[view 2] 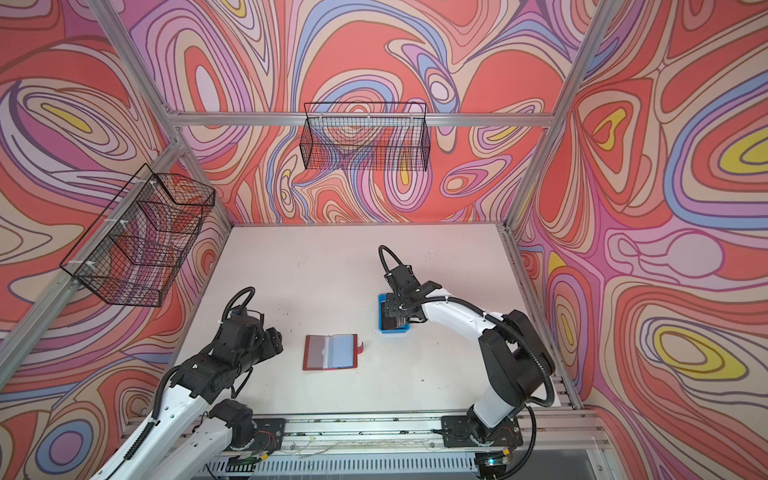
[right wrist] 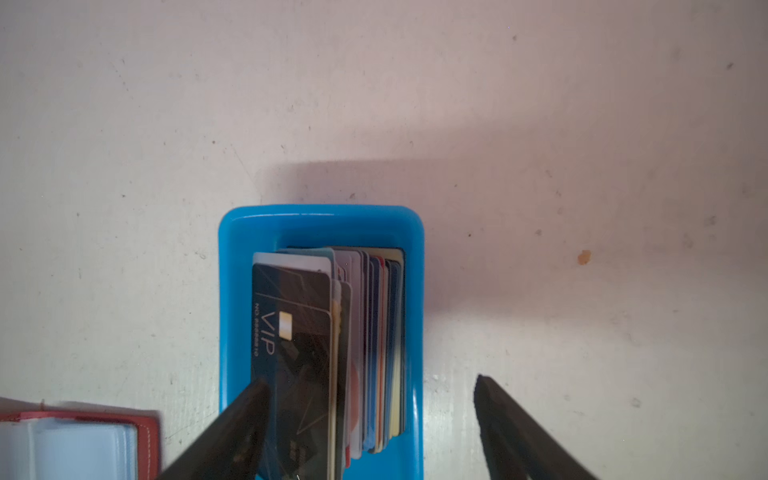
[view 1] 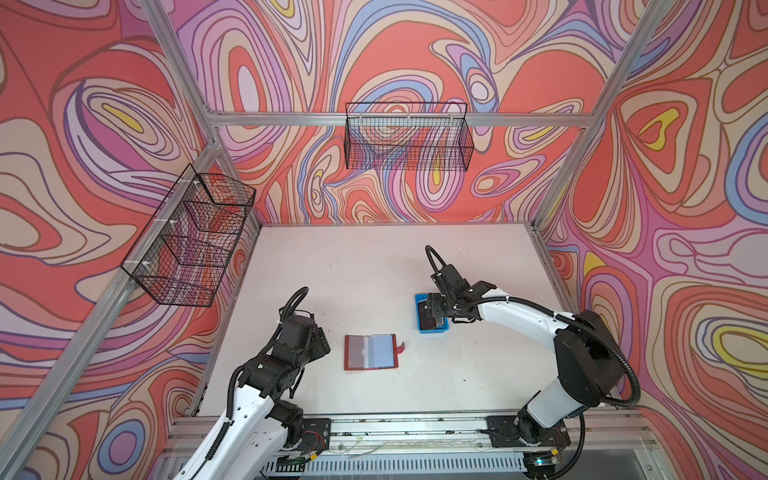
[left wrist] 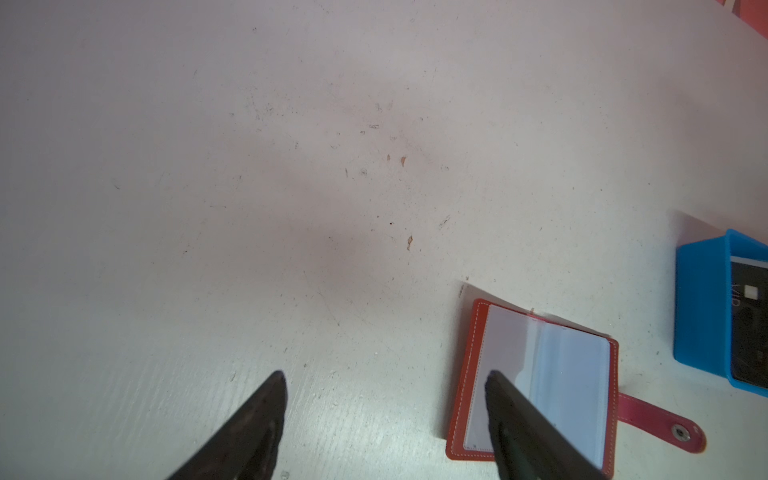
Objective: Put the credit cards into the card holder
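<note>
Swirled red and lilac panels are seen round a pale, scuffed desk [view 1: 332, 270]. The credit cards [right wrist: 332, 332] are packed on edge in a small blue tray [right wrist: 320, 224], directly beneath the right end effector [right wrist: 370, 382]. It is open and empty: one finger is set by the black card [right wrist: 299, 316] at the outside of the pack, and the other is held beyond the tray's opposite wall. The card holder [view 1: 370, 351] is laid open and flat, clear sleeves [left wrist: 573, 374] upward, just beside the left end effector [left wrist: 386, 378]. That one is likewise open and empty; its nearer finger is held well above the cover, not touching it.

The step in hand is judged to be the picking of one card. It would be done best if the jaws were narrowed and shifted so that only the black card is pinched across its thickness near its upper edge. It should then be lifted straight up, so that its neighbours are not dragged and the tray is not tipped.

The cards' long axis is laid along the tray's length, square to the line between the right fingers, with faces turned toward them. The holder's spine is run roughly parallel to that axis, and its snap tab [left wrist: 665, 424] is pointed toward the tray.
</note>
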Tool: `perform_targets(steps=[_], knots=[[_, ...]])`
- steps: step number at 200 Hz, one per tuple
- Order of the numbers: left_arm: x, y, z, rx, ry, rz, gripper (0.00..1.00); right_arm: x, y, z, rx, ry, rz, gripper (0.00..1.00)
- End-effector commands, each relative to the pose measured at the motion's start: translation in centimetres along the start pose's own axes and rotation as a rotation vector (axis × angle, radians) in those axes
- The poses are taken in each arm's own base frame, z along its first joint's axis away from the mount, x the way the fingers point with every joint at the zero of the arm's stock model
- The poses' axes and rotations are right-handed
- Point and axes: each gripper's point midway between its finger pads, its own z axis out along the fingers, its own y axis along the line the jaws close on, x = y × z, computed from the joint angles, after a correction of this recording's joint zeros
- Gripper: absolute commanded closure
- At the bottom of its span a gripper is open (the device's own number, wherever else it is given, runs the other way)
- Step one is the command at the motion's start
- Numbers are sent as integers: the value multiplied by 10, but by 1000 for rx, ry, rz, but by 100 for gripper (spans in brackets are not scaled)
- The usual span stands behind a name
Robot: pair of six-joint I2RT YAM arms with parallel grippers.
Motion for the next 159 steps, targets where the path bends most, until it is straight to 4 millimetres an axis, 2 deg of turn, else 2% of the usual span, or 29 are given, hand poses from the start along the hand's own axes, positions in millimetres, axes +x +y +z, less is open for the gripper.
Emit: perform_targets(steps=[1, 32, 40, 66, 108, 159], knots=[[7, 6, 3, -25, 21, 17, 23, 7, 2, 17, 10, 40, -25, 18], [7, 6, 3, -26, 20, 17, 23, 9, -7, 27, 86, 58, -34, 22], [7, 6, 3, -25, 21, 17, 23, 16, -12, 36, 123, 86, -46, 23], [7, 6, 3, -26, 21, 17, 23, 20, -22, 36, 272, 82, -101, 26], [8, 6, 3, -23, 24, 16, 23, 23, -18, 33, 369, 72, -153, 31], [7, 6, 3, -22, 22, 16, 23, 10, -2, 11, 268, 17, -116, 32]])
